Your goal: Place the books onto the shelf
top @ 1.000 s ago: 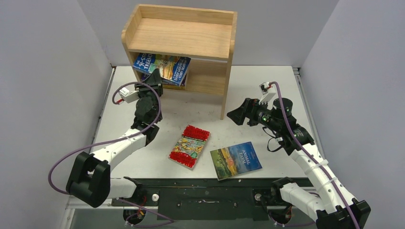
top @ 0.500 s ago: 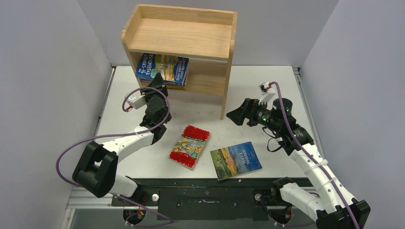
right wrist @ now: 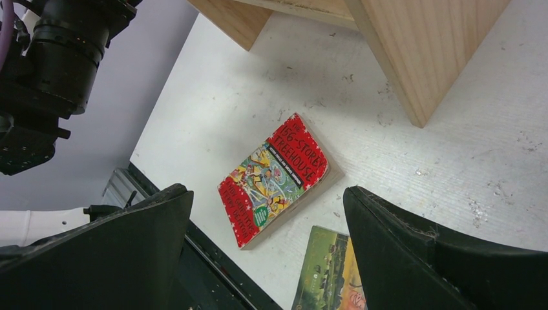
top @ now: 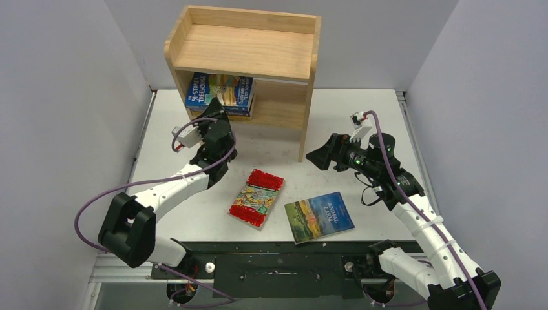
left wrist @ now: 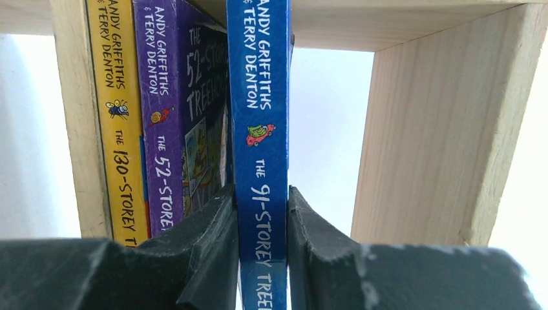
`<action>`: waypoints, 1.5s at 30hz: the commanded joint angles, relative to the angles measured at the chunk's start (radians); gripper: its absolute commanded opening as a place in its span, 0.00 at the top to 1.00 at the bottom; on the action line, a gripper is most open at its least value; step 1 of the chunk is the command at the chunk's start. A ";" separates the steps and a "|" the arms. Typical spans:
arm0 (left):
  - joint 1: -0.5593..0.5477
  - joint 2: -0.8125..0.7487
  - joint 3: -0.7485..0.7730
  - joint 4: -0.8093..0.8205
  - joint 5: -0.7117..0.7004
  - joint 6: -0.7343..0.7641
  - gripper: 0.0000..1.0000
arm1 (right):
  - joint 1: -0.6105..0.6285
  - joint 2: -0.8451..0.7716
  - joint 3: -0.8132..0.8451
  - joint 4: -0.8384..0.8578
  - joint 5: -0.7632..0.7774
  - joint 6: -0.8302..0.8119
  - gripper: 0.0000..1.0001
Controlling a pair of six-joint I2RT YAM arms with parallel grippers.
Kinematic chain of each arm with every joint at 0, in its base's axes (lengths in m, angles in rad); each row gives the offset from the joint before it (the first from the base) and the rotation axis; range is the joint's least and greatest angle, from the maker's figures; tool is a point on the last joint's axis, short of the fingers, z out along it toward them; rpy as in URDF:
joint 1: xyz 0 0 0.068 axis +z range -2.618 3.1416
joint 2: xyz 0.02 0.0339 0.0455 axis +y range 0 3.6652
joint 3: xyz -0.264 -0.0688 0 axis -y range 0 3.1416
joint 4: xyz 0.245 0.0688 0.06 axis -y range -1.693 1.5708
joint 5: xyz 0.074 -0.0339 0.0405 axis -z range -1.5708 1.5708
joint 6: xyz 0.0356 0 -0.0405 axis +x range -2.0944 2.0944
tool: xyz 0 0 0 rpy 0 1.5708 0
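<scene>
A light wooden shelf [top: 245, 48] stands at the back of a white worktop [top: 362, 116]. In its lower compartment, on the left, three books lie stacked flat: a yellow book [left wrist: 119, 129] at the bottom, a purple book [left wrist: 174, 129] on it, and a blue book [left wrist: 262, 129] on top. The left gripper [left wrist: 263, 194] reaches into that compartment, its jaws pinching the blue book by its spine edge. The right gripper [top: 320, 157] hovers above the worktop, right of the shelf, jaws spread wide and holding nothing. A red-bordered book [top: 256, 197] and the Animal Farm book [top: 319, 217] lie flat near the front edge, just beside each other.
</scene>
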 commanded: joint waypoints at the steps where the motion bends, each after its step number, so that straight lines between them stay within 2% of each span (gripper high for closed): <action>1: -0.005 -0.026 0.118 -0.121 -0.047 -0.078 0.92 | -0.005 -0.024 -0.010 0.052 -0.014 0.007 0.10; 3: -0.007 -0.036 0.149 -0.223 -0.054 -0.109 0.70 | -0.006 -0.027 -0.013 0.052 -0.013 0.009 0.10; 6: -0.008 -0.050 0.158 -0.284 -0.058 -0.130 0.49 | -0.005 -0.031 -0.015 0.049 -0.013 0.009 0.10; 9: -0.009 -0.056 0.182 -0.311 -0.065 -0.080 0.26 | -0.005 -0.033 -0.016 0.049 -0.013 0.010 0.10; 12: -0.008 -0.049 0.225 -0.322 -0.060 -0.007 0.12 | -0.005 -0.036 -0.023 0.050 -0.013 0.020 0.10; 13: -0.009 -0.046 0.241 -0.325 -0.061 0.015 0.00 | -0.005 -0.039 -0.029 0.054 -0.013 0.026 0.10; 15: -0.009 -0.040 0.269 -0.368 -0.059 0.000 0.04 | -0.004 -0.048 -0.042 0.065 -0.015 0.036 0.10; 25: -0.006 0.023 0.439 -0.739 -0.025 -0.209 0.04 | -0.003 -0.053 -0.045 0.060 -0.018 0.035 0.10; 35: 0.047 0.032 0.411 -0.770 0.135 -0.299 0.04 | -0.004 -0.066 -0.054 0.057 -0.019 0.035 0.10; 45: 0.082 0.031 0.467 -0.964 0.203 -0.356 0.04 | -0.004 -0.065 -0.062 0.064 -0.020 0.041 0.10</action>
